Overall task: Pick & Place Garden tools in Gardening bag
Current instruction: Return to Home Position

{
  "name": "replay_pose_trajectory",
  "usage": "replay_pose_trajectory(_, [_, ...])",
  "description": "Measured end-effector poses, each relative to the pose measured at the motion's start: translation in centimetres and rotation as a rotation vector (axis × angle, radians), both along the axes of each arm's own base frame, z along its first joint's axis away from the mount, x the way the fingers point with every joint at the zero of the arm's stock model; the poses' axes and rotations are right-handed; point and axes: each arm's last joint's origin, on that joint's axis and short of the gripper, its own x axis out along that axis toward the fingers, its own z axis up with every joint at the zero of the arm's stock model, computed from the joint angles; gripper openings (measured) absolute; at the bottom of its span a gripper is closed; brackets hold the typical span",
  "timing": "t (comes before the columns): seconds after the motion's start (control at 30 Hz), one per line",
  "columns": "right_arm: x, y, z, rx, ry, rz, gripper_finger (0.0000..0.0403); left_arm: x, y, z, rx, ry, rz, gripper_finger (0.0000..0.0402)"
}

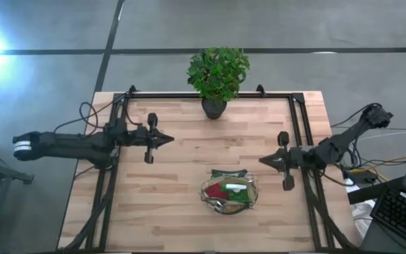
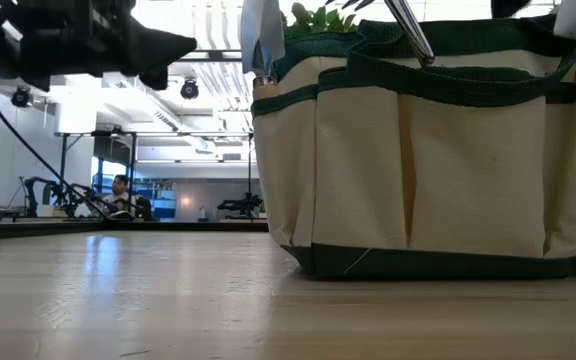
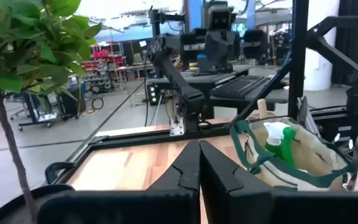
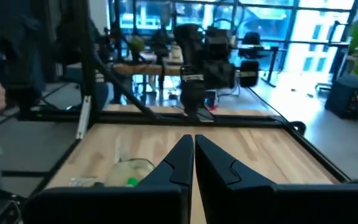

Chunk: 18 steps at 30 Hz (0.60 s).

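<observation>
The gardening bag point(image 1: 230, 192) stands on its base near the table's front middle, tan fabric with dark green rim and handles; it fills the right of the low view point(image 2: 438, 150). A green spray bottle point(image 3: 283, 144), a red piece point(image 1: 218, 189) and a wooden handle point(image 3: 261, 107) stick out of it. My left gripper point(image 1: 171, 140) is shut and empty, hovering left of centre, pointing right. My right gripper point(image 1: 262, 160) is shut and empty, hovering right of the bag, pointing left.
A leafy green plant in a dark pot point(image 1: 216, 76) stands at the table's far middle edge. A black frame point(image 1: 210, 94) runs along the table's sides. Bare wood point(image 1: 189, 155) lies between the grippers. A person point(image 2: 120, 192) sits in the room behind.
</observation>
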Motion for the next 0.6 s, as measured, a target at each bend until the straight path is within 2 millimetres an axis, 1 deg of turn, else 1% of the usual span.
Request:
replay_pose_trajectory(0.23, [-1.9,-2.8,-4.9,0.079,-0.041,-0.083,0.0008,-0.5,0.7,-1.8,-0.006,0.031,0.048,0.0004])
replay_pose_trajectory(0.4, [-3.2,-4.2,-6.9,0.063,-0.139,-0.069,0.0008,-1.2,1.4,-2.8,-0.012,0.004,0.068,0.0004])
replay_pose_trajectory(0.6, [-4.2,-5.4,-9.1,0.051,-0.209,-0.062,0.0008,-2.3,2.3,-4.2,-0.035,-0.009,0.074,0.0002])
